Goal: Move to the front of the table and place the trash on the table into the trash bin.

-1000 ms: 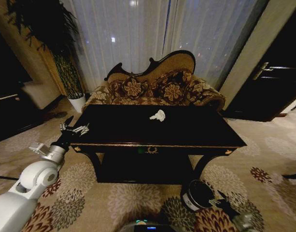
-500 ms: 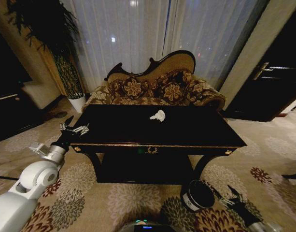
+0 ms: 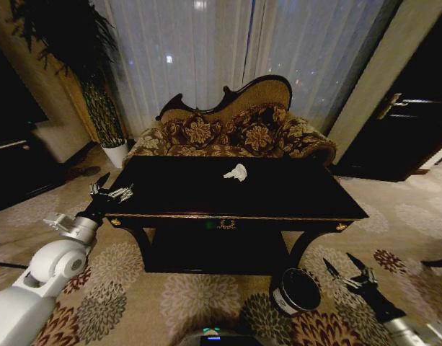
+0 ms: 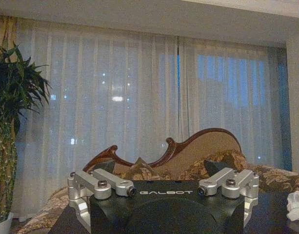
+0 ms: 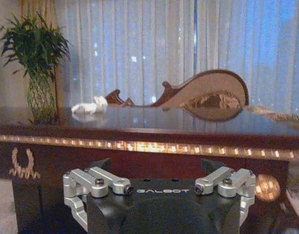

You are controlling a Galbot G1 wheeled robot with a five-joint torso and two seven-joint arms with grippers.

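A white crumpled paper wad, the trash (image 3: 236,171) (image 5: 89,107) (image 4: 298,204), lies on the glossy black table (image 3: 293,194) (image 5: 154,127) near its far middle. The small dark trash bin (image 3: 296,290) stands on the carpet by the table's front right leg. Just right of the bin and below the tabletop, my right gripper (image 3: 347,266) hangs open and holds nothing. At the table's left front corner, my left gripper (image 3: 113,187) is also open with nothing in it.
A carved floral sofa (image 3: 231,130) stands behind the table, with curtains beyond it. A tall potted plant (image 3: 98,94) is at the back left and a dark door (image 3: 408,122) at the right. Patterned carpet (image 3: 192,295) spreads around the table.
My right gripper has risen from low beside the bin and moved a little to the right. The left arm, the paper wad and the bin have not moved.
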